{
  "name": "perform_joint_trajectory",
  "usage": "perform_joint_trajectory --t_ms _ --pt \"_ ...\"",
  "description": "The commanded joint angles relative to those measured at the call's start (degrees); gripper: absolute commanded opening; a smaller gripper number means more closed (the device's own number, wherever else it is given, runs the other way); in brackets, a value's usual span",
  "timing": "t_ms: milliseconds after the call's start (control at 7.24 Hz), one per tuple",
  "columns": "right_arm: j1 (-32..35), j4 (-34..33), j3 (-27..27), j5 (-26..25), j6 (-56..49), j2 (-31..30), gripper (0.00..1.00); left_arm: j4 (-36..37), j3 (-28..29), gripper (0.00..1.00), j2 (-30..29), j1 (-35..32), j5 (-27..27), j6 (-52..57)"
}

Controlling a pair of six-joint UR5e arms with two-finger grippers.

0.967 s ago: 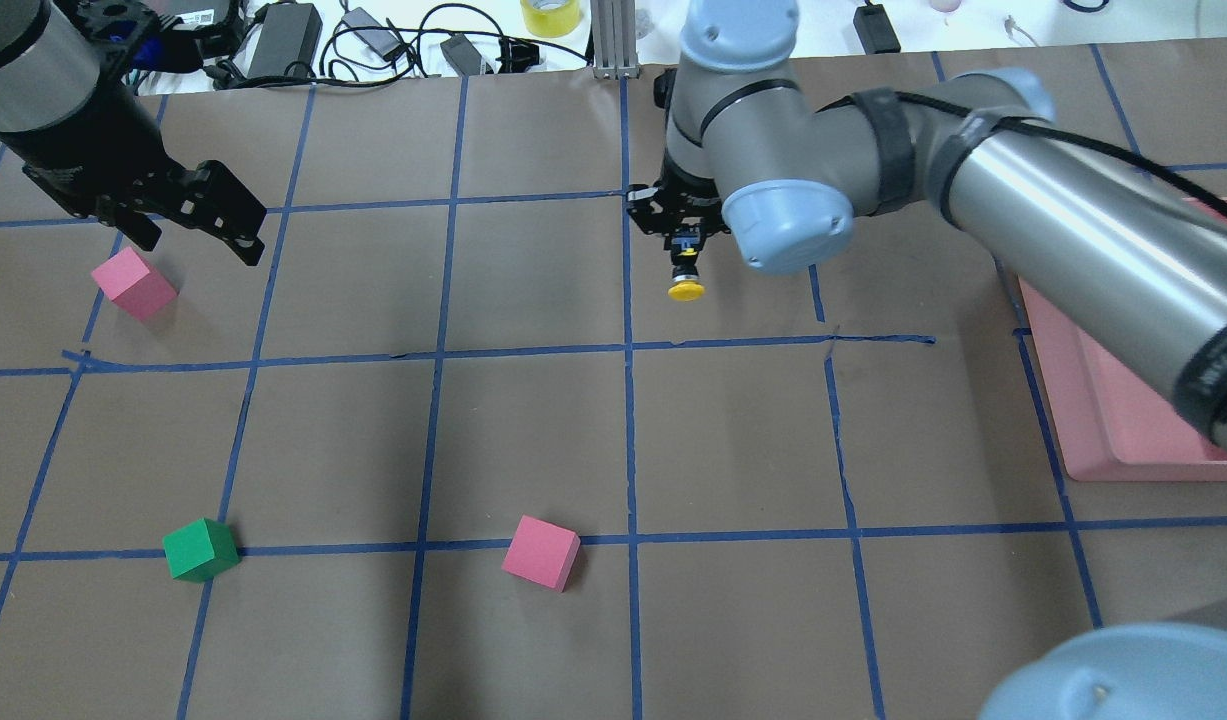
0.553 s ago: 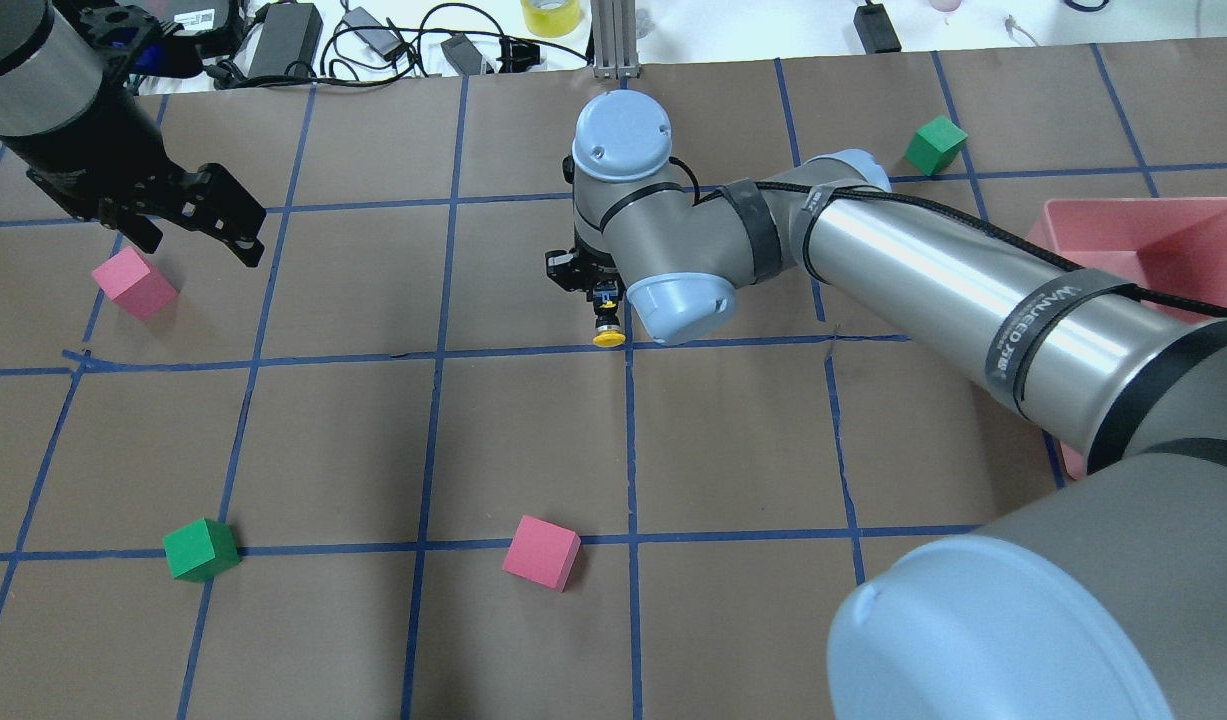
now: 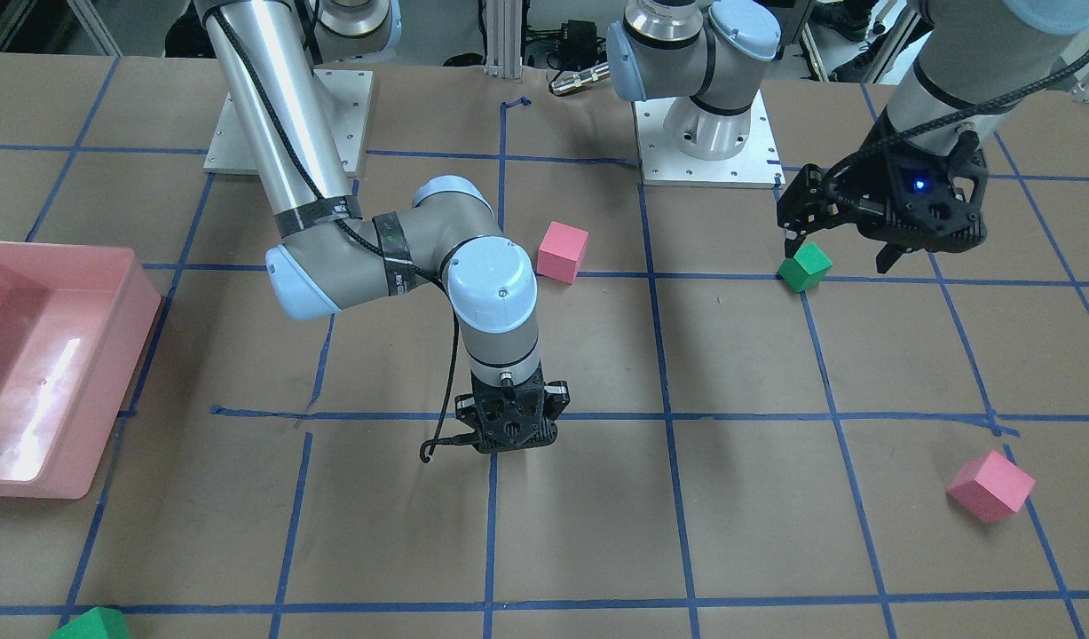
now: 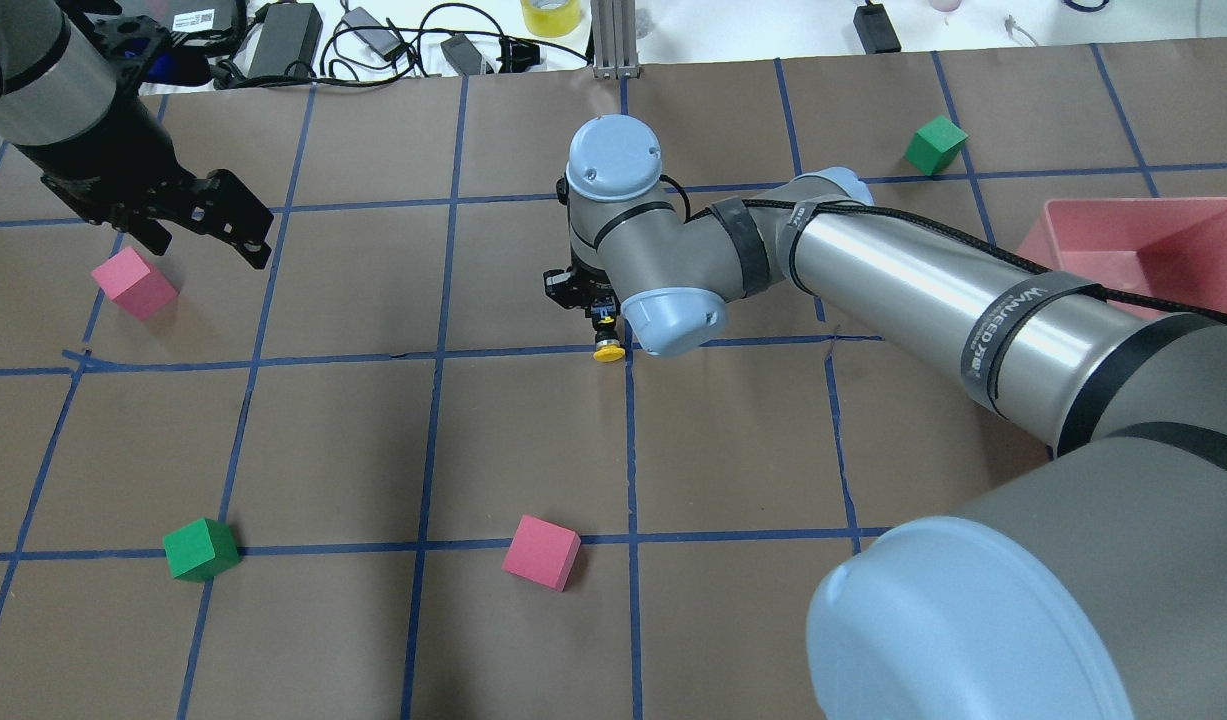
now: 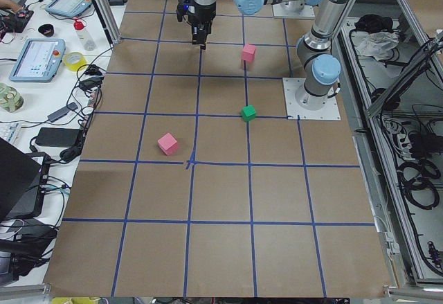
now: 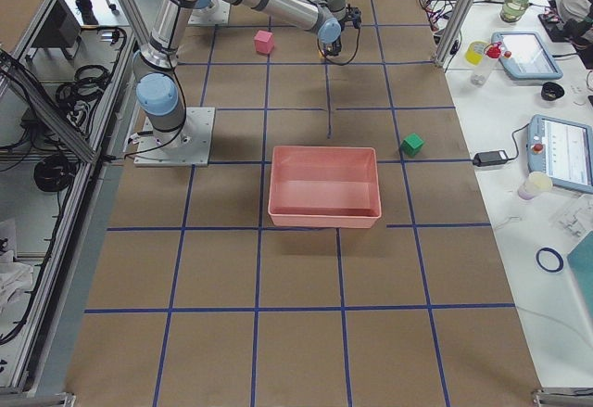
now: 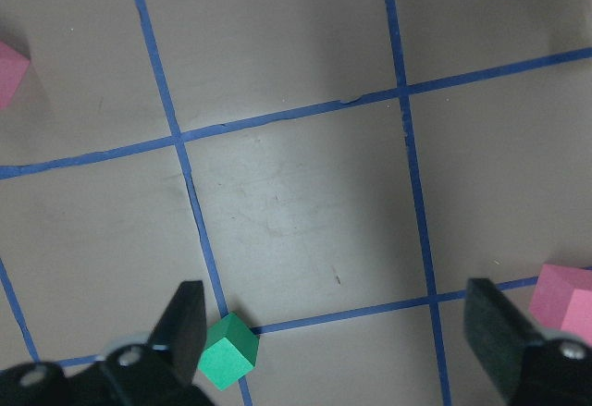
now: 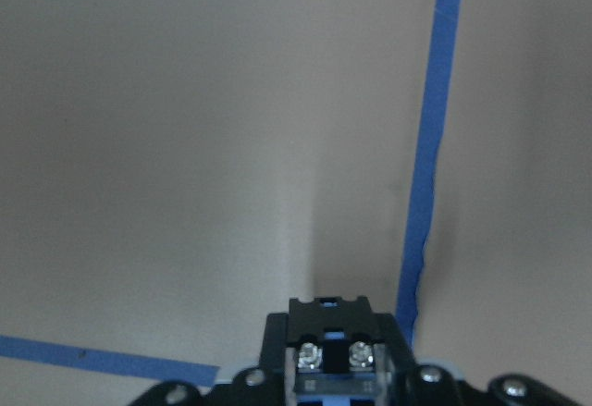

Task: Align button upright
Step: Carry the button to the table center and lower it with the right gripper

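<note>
Button [image 4: 606, 347], cap apparently downward, pinched in right tool [image 4: 598, 310] over worktop [image 4: 533, 440] (left tool [image 7: 342, 341] spread): lowering step; next likely release, cap still down.

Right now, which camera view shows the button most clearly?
Overhead exterior: the button shows its yellow cap and dark body, held in the right gripper. The right wrist view shows only its screw end; front-facing, the gripper hides it; the side views are too small.
</note>
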Motion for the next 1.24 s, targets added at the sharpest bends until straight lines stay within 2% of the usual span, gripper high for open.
perform_joint_trajectory --t_ms 0,138,276,414,553,829,1105 --pt "-0.04 2.13 0.41 -0.92 -0.23 -0.17 0.00 0.76 -0.99 1.00 -0.40 0.03 -0.16 0.05" --pt "-0.04 2.13 0.59 -1.37 -0.23 0.00 0.00 0.85 -0.99 1.00 -0.49 -0.06 -0.59 -0.04" --pt "-0.04 2.13 0.68 -1.37 -0.14 -0.17 0.06 0.77 -0.99 1.00 -0.49 -0.06 -0.60 -0.04" --pt "-0.04 2.22 0.68 -1.11 -0.14 -0.17 0.18 0.85 -1.08 1.00 -0.49 -0.06 -0.34 0.05" --pt "-0.04 2.30 0.85 -0.76 -0.14 -0.17 0.22 0.77 -0.99 1.00 0.03 -0.06 0.28 0.75" --pt "-0.04 2.22 1.91 -0.58 -0.14 -0.35 0.23 0.77 -0.99 1.00 -0.14 -0.06 0.19 0.93" --pt "-0.04 2.22 2.08 -0.49 -0.06 -0.35 0.44 0.76 -0.99 1.00 -0.58 -0.24 0.11 0.93"
